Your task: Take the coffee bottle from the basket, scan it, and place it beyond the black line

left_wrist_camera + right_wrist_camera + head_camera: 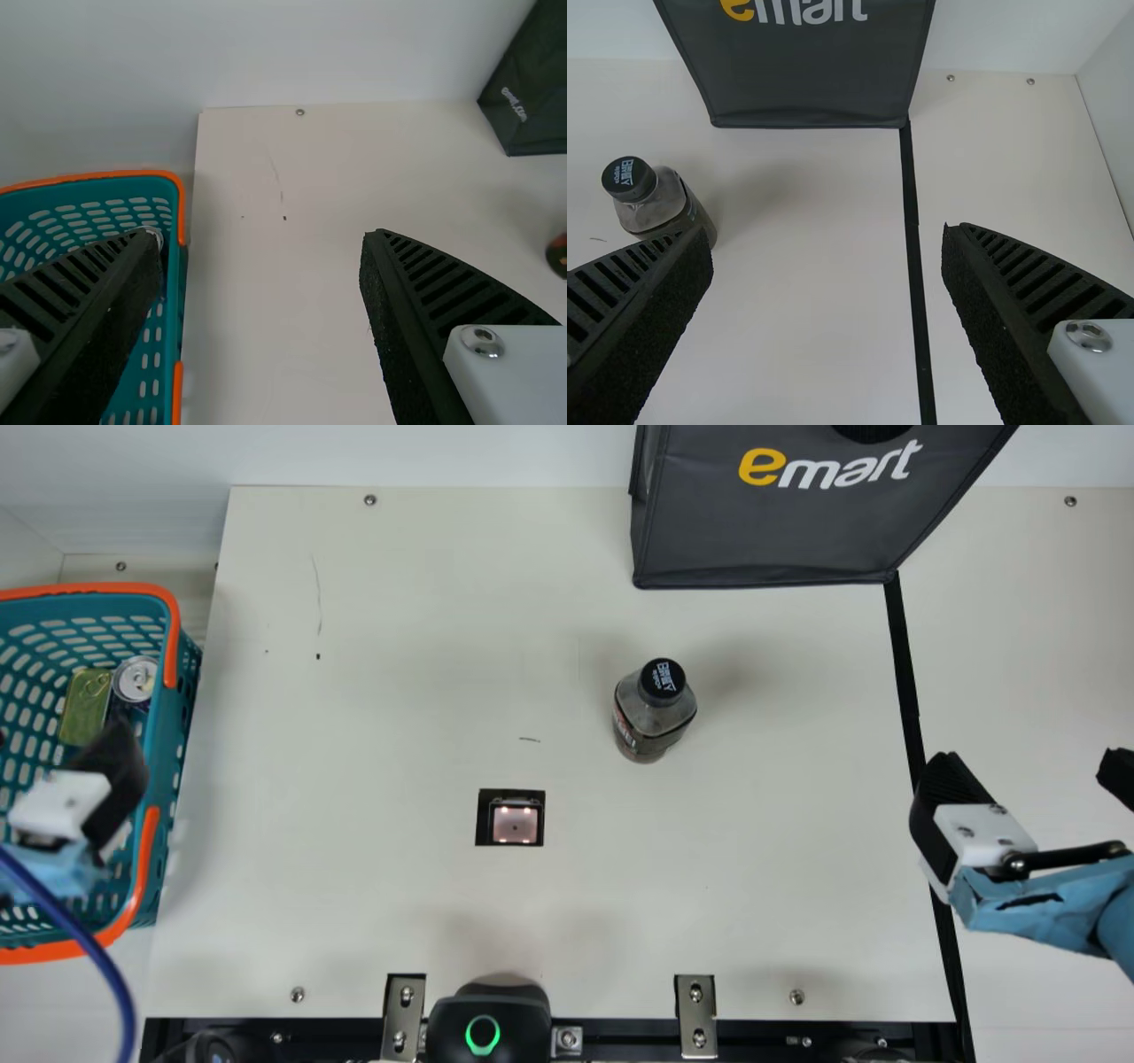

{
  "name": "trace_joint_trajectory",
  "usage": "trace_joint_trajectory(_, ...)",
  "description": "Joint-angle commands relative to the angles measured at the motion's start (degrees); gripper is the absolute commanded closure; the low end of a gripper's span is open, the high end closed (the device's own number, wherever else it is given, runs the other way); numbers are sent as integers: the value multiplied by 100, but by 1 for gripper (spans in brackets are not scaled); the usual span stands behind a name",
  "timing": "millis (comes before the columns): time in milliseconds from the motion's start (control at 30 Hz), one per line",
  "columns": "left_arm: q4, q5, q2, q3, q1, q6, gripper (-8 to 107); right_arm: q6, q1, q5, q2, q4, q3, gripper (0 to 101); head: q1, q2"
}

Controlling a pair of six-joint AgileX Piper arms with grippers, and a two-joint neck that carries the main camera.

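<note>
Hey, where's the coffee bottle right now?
In the main view, the coffee bottle stands upright on the table, right of centre, up and to the right of the scanner window and left of the black line.

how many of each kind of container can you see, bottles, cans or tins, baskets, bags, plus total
bottle: 1
round can: 1
flat tin: 1
basket: 1
bag: 1
total: 5

The left end effector covers part of the basket, so more could be in there.
</note>
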State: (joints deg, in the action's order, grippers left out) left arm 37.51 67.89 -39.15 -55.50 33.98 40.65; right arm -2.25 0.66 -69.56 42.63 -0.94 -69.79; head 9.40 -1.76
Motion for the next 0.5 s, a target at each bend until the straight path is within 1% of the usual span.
trace_joint_trajectory(0, 469, 201, 137, 523, 599, 1077, 9, 0, 0, 0, 0, 0, 0, 10, -148, 18)
trace_joint_trajectory(33, 147, 101, 68, 152, 188, 241, 9, 0, 0, 0, 0, 0, 0, 10, -148, 18)
trace_joint_trajectory(100, 345, 206, 133, 392, 461, 654, 9, 0, 0, 0, 0, 0, 0, 10, -148, 18)
trace_joint_trajectory(167, 439, 204, 133, 513, 594, 905, 9, 0, 0, 0, 0, 0, 0, 10, -148, 18)
trace_joint_trajectory(267, 439, 204, 133, 518, 603, 1077, 9, 0, 0, -5, 0, 0, 0, 10, -148, 18)
trace_joint_trajectory(467, 439, 204, 133, 518, 603, 1076, 9, 0, 0, 0, 0, 0, 0, 10, -148, 18)
